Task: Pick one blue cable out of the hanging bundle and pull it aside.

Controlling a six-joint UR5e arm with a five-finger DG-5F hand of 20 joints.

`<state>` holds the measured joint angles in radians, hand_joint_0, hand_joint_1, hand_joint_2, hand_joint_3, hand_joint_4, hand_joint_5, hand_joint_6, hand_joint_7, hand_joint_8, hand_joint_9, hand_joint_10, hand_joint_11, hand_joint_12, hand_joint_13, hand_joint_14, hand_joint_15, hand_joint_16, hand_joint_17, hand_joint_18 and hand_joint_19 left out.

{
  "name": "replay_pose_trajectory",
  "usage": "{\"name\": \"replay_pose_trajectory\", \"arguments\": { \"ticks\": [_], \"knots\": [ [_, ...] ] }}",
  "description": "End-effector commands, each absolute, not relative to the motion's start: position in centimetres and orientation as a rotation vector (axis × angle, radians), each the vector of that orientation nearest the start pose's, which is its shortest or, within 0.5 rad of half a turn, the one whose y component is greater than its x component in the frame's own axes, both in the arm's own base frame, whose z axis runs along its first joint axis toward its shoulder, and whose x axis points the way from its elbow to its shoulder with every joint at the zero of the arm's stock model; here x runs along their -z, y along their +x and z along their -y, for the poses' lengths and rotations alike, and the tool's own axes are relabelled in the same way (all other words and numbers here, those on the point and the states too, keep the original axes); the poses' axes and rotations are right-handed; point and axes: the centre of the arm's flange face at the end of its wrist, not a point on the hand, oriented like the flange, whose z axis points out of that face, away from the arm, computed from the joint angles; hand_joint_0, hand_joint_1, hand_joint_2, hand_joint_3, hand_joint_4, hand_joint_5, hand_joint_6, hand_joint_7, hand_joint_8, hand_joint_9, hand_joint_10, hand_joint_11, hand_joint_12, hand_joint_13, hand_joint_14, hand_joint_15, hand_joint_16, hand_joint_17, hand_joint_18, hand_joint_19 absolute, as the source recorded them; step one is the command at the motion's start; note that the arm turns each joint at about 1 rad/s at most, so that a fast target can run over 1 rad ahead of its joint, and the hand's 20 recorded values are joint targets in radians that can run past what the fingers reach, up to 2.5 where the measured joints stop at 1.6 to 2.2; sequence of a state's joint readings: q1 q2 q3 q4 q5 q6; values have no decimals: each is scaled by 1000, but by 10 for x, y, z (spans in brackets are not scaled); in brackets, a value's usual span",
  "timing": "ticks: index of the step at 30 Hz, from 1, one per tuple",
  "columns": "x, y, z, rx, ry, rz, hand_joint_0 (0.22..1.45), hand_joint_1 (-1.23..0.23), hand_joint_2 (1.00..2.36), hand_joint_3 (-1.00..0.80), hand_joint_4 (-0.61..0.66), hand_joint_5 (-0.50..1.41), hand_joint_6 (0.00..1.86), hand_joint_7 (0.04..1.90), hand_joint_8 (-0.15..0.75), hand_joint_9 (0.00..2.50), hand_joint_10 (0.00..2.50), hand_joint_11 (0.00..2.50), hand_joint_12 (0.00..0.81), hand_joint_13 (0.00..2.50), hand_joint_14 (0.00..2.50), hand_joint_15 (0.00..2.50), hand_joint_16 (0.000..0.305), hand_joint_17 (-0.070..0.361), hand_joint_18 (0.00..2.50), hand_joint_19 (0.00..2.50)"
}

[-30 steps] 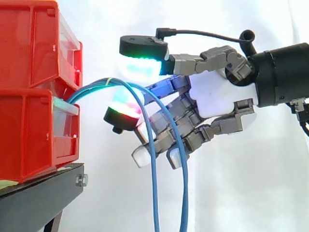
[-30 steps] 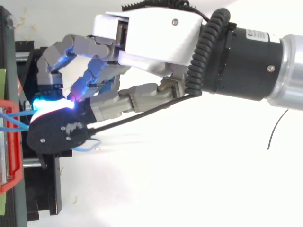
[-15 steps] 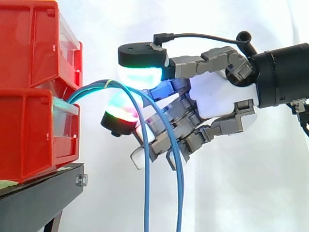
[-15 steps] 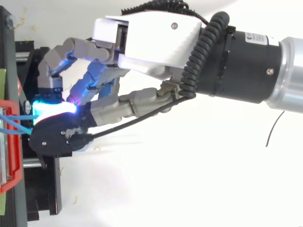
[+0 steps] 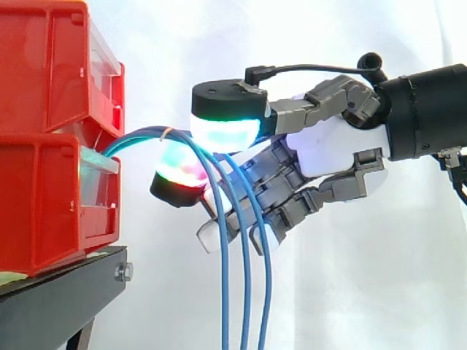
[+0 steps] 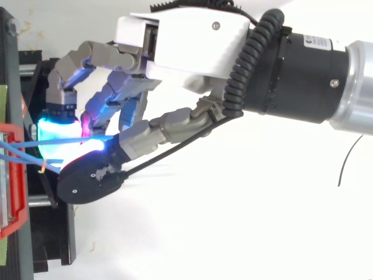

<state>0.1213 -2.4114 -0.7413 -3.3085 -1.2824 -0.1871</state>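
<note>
Thumb (image 5: 222, 109) now farther from red bins (image 5: 44, 146), hand (image 5: 328, 149) in a pinch on several blue cables (image 6: 58, 140).

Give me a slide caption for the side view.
Hand curled round blue cables that arch out of stacked red bins and hang down.

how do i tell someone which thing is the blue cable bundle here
Find the stacked red bins on the left of the side view. From where the upper bin meets the lower, the blue cables arch rightward and hang down in front of the hand. They are the only thin blue strands, among red boxes and grey robot parts.
</note>
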Motion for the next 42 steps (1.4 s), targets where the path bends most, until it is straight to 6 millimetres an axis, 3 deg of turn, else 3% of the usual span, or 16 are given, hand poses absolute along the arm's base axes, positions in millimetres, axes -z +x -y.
{"name": "replay_pose_trajectory", "arguments": {
  "ticks": [1, 17, 21, 28, 42],
  "knots": [
    [-326, 799, 66, -839, 1243, -1330, 743, -802, 1000, -500, 156, -210, 906, 821, 308, 797, 15, 707, 344, 817, 15, 450, 49, 109, 951, 496],
    [-334, 796, 66, -840, 1245, -1330, 677, -806, 1000, -500, 129, -171, 922, 957, 319, 900, 16, 729, 339, 863, 16, 454, 46, 104, 971, 528],
    [-350, 784, 68, -822, 1255, -1355, 634, -771, 1000, -500, 69, -135, 922, 1103, 319, 965, 16, 726, 335, 882, 17, 462, 46, 103, 986, 554],
    [-356, 775, 71, -795, 1274, -1388, 589, -681, 1002, -478, -36, -108, 915, 1116, 304, 1033, 14, 688, 336, 917, 16, 488, 47, 105, 1017, 627],
    [-351, 776, 70, -798, 1266, -1383, 547, -630, 1002, -484, 87, -109, 889, 1114, 312, 1010, 14, 678, 356, 915, 16, 497, 49, 111, 1027, 628]
  ]
}}
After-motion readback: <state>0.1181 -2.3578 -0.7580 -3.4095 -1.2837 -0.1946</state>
